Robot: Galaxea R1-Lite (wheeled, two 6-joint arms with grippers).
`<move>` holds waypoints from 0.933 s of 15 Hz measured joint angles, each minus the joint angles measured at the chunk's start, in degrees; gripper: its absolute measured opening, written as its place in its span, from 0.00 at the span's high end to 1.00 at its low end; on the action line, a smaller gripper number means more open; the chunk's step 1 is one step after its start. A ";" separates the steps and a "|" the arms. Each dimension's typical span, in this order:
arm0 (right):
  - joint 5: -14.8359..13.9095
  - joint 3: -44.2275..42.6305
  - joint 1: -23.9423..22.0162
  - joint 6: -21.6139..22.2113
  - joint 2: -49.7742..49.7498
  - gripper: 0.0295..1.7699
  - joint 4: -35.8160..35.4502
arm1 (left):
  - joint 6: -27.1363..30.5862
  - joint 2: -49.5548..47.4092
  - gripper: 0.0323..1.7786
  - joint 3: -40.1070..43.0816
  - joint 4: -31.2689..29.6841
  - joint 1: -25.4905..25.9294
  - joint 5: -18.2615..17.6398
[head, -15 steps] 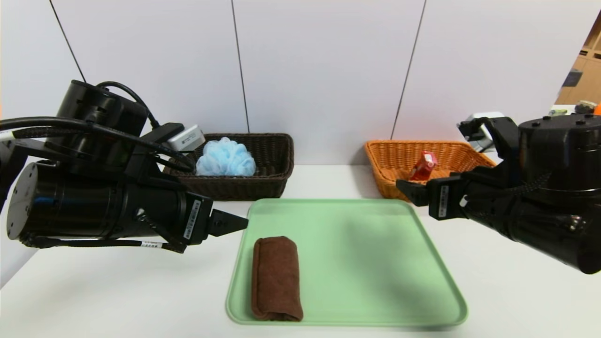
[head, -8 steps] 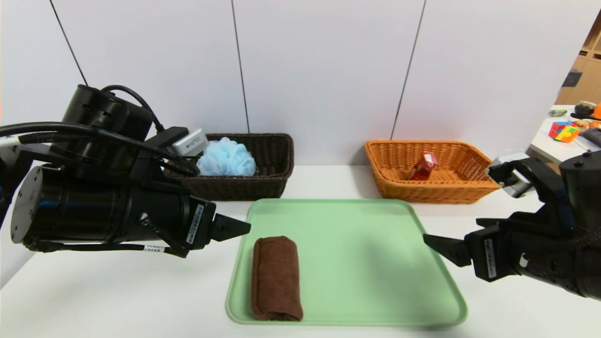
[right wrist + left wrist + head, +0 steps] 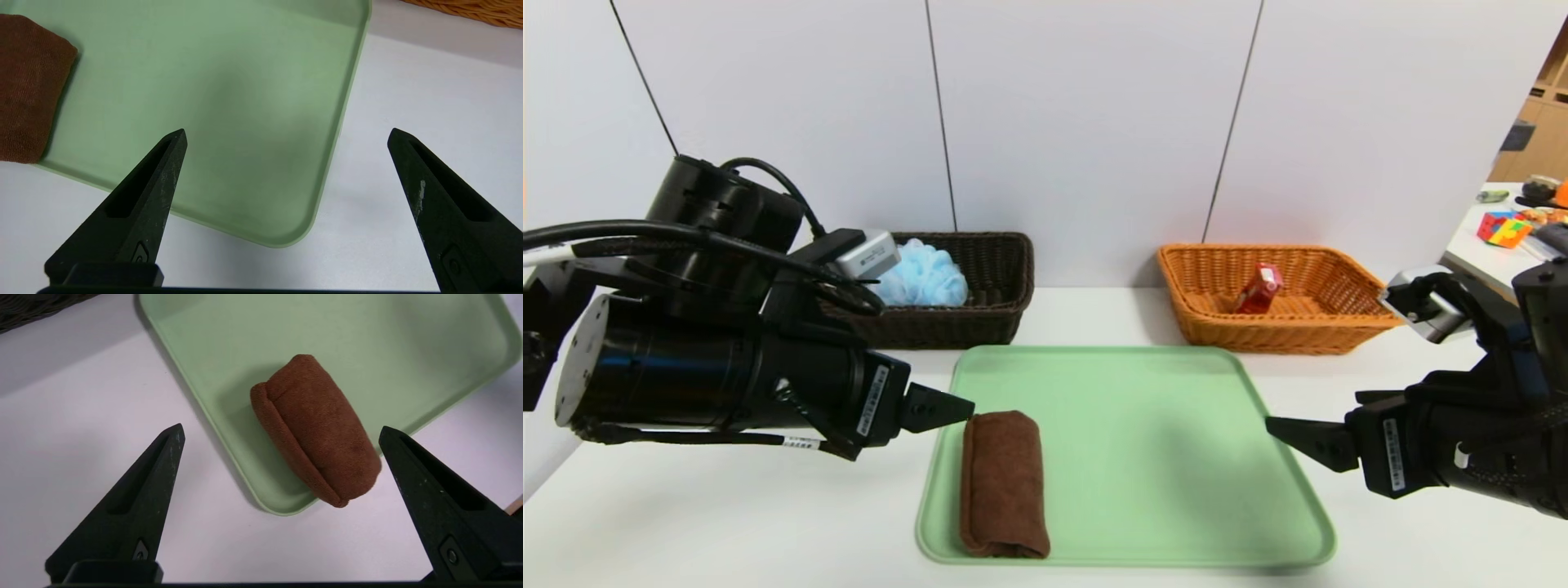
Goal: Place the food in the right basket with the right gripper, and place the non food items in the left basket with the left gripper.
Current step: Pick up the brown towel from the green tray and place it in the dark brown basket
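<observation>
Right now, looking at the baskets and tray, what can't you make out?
- Dark basket, head view: its left end is hidden behind the left arm.
- Blue bath puff, head view: partly covered by the wrist camera.
- Red packet in the orange basket, head view: label too small to read.
- Brown towel, right wrist view: cut off by the picture's edge.

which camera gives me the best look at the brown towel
The left wrist view: the towel lies whole on the tray, between the open left gripper's fingers. The head view also shows all of it, but smaller. The right wrist view catches only one end.
</observation>
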 joint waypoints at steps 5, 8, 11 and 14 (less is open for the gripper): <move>-0.10 -0.18 0.00 0.05 1.30 0.04 -0.04 | -4.07 3.83 0.05 -4.66 0.68 -6.52 -1.29; 0.01 -0.44 0.00 -0.02 2.40 0.04 -0.15 | -9.34 6.81 0.05 -9.64 6.25 -10.08 1.21; 0.04 -1.45 0.04 -0.04 3.60 0.04 -0.20 | -13.95 9.57 0.05 -11.58 10.09 -11.87 9.24; 0.01 -1.87 0.02 -0.02 4.14 0.04 -0.15 | -18.71 12.32 0.05 -11.85 11.85 -13.80 17.57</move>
